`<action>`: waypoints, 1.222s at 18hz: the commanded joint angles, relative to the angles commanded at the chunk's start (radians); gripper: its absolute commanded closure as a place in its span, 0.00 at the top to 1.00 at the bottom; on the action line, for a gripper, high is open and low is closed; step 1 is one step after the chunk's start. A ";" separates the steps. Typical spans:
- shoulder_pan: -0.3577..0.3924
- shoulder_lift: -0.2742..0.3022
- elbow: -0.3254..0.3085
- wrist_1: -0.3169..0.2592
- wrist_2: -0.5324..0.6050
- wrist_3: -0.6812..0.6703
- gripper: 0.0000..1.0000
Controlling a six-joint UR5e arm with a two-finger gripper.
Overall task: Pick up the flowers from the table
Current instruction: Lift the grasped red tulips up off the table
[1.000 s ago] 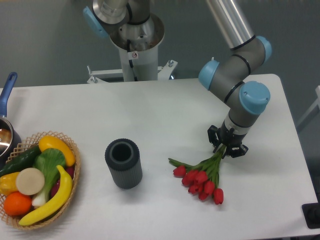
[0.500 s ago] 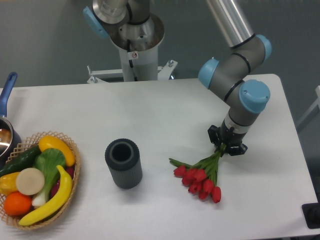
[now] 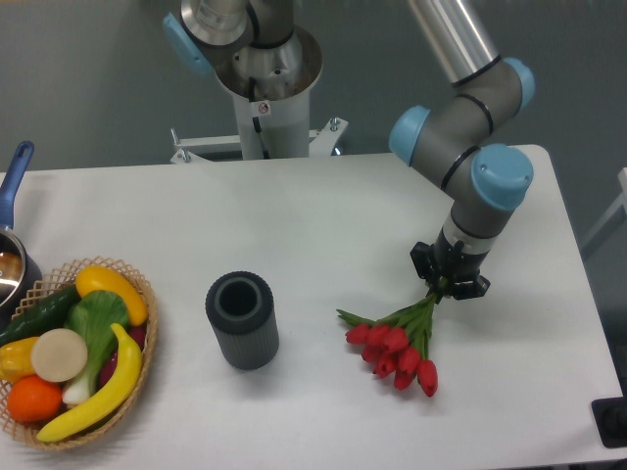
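One arm reaches down from the upper right, and its gripper (image 3: 448, 284) sits low over the right half of the table (image 3: 323, 215), its two dark fingers clenched around the green stem ends of the flowers (image 3: 397, 344). From that pinch the stems fan down and to the left, ending in a cluster of red tulip buds that spreads toward the front edge; whether the buds rest on the white surface or hang just above it cannot be told from this view. A single green leaf tip sticks out to the left of the buds. Well apart to the left of the bunch, a dark ribbed cylinder (image 3: 242, 318) stands upright near the middle of the tabletop, its open mouth facing up. At the far left front corner, a wicker basket (image 3: 147, 338) holds toy produce: a long yellow banana along its right side, a yellow piece at the top, a dark green cucumber, a leafy green vegetable, a round pale disc and an orange fruit at the bottom left. Just behind the basket, at the left edge, part of a pot (image 3: 12, 266) with a blue handle shows. Behind the table rises the arm's pale base column (image 3: 266, 93), bolted to a white mount.
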 joint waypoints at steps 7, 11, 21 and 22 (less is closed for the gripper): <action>0.061 0.065 0.046 0.003 -0.225 -0.052 0.21; 0.123 0.089 0.093 0.003 -0.429 -0.127 0.22; 0.210 0.106 0.117 0.005 -0.721 -0.132 0.22; 0.212 0.106 0.121 0.005 -0.721 -0.132 0.22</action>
